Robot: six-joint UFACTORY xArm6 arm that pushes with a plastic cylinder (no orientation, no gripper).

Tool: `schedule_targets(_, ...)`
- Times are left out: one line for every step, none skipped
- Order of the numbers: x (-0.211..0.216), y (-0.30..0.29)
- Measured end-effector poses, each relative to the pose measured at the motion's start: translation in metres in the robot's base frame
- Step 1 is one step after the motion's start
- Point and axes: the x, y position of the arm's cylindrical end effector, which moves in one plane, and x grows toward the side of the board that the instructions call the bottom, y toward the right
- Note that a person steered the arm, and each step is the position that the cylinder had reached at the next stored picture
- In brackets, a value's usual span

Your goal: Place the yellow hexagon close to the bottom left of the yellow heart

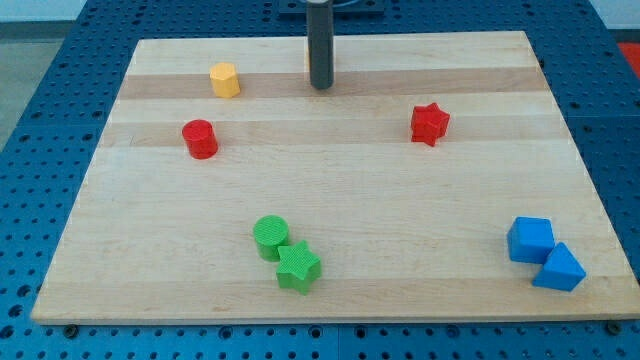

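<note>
Approach phase, as I read it: no push on the yellow hexagon [225, 79] has begun. My tip [320, 87] sits on the board [350, 190] near its top edge, touching no block. It's a bare rod, so nothing to open or close, and it carries nothing.

Closest to the tip: a thin yellow sliver [307, 60] peeks out at the rod's left edge, just above the tip. That is probably the yellow heart, mostly hidden behind the rod; shape can't be confirmed.

Yellow hexagon is next, off to the tip's left at roughly the same height, with clear board between. Red star [430, 123] is to the tip's right and slightly lower. Red cylinder [200, 138] is lower left, below the hexagon.

Far from the tip: green cylinder [270, 237] and green star [298, 267], touching, well below and slightly left. Blue cube [530, 240] and blue triangular block [560, 268], side by side, far lower right.

Next move, my judgement: go round to the hexagon's left side, then push it rightward, stopping just below-left of the heart. Steer wide of the hexagon so it isn't knocked off the top edge.

Pose: rod upright, entering from the view's top; only its lower section is visible.
</note>
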Motion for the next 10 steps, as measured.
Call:
schedule_targets(0.041,-0.04)
schedule_targets(0.041,-0.099)
schedule_targets(0.041,-0.156)
schedule_targets(0.027,-0.181)
schedule_targets(0.0,-0.181)
schedule_targets(-0.014,-0.176)
schedule_targets(-0.015,-0.161)
schedule_targets(-0.015,-0.136)
schedule_targets(-0.017,-0.112)
schedule_targets(-0.024,-0.095)
